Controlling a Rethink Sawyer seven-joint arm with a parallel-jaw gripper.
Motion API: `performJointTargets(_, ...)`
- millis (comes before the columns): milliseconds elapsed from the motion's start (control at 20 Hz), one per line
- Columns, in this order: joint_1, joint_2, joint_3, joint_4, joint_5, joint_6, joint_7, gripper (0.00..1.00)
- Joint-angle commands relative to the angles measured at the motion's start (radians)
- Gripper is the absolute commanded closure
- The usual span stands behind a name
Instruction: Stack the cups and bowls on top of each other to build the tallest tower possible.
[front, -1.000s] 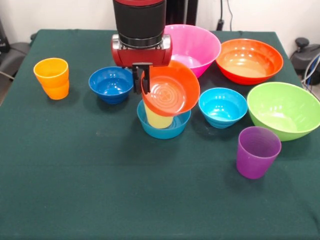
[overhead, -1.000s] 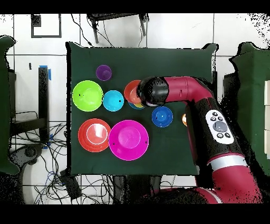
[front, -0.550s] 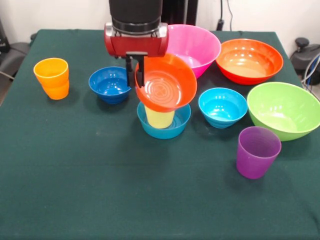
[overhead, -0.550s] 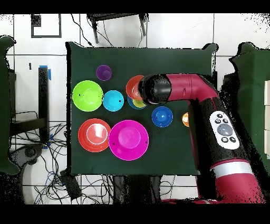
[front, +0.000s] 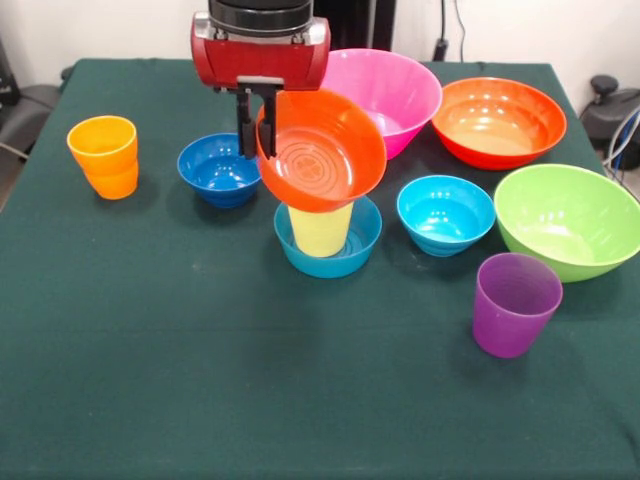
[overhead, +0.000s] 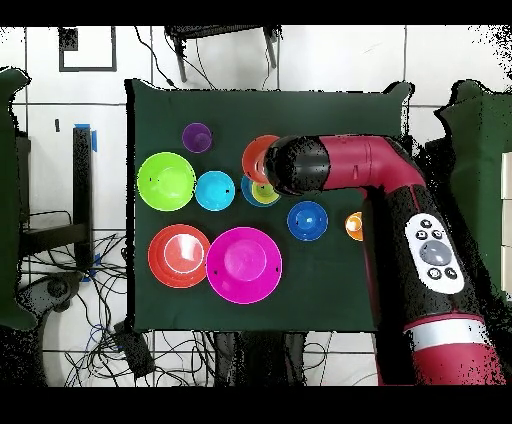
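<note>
orange-red small bowl (front: 322, 151), glossy plastic, tilted with its hollow turned toward the front camera, one rim clamped in the pincer (front: 254, 125); held above the yellow cup (front: 320, 228), lower edge at or just over the cup's mouth, contact cannot be told.
yellow cup: translucent, upright, standing inside the mid-blue small bowl (front: 330, 252); this pair taken as landmark for all entries below, front view.
dark blue small bowl (front: 220, 168): left of the landmark and a little farther back, near, apart.
orange cup (front: 104, 156): far left of the landmark, well apart, upright.
cyan small bowl (front: 445, 213): just right of the landmark, not touching.
purple cup (front: 514, 303): right of the landmark and nearer the camera, upright, alone.
lime green large bowl (front: 570, 218): right of the landmark, beyond the cyan bowl.
orange-red large bowl (front: 498, 121): behind and right of the landmark.
pink large bowl (front: 390, 93): directly behind the landmark, partly covered by the held bowl and the arm (front: 258, 50).
table (front: 250, 380): dark green cloth, carries all listed pieces.
overhead view: red and black arm reaches across the cloth and covers part of the landmark; the held bowl (overhead: 256, 155) shows at its tip.
</note>
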Motion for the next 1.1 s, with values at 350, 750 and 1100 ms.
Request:
performJointTargets(350,0.018,0.008,-0.032,0.109,-0.009,-0.015,0.035,1.00)
performJointTargets(750,0.024,-0.004,-0.042,0.139,-0.015,-0.033,0.051,1.00)
performJointTargets(1100,0.028,0.006,-0.047,0.146,-0.025,-0.057,0.058,1.00)
